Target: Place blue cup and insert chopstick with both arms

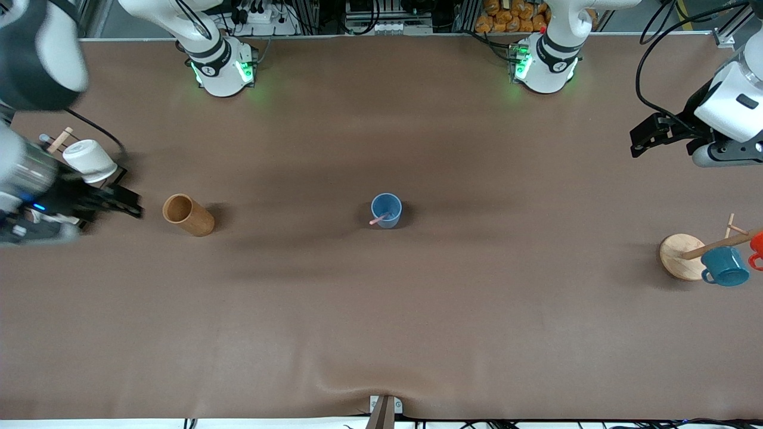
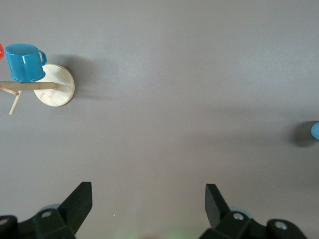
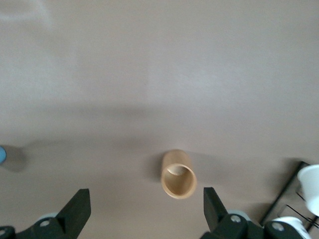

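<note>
The blue cup stands upright mid-table, and the pale pink chopstick leans inside it with its end over the rim. A sliver of the cup also shows at the edge of the left wrist view and of the right wrist view. My left gripper hangs open and empty over the left arm's end of the table; its jaws stand wide apart in the left wrist view. My right gripper is open and empty at the right arm's end, beside a wooden cup; it also shows in the right wrist view.
A wooden cup stands near the right gripper and also shows in the right wrist view. A white cup sits on a black rack. A mug tree with a round wooden base holds a teal mug and an orange mug.
</note>
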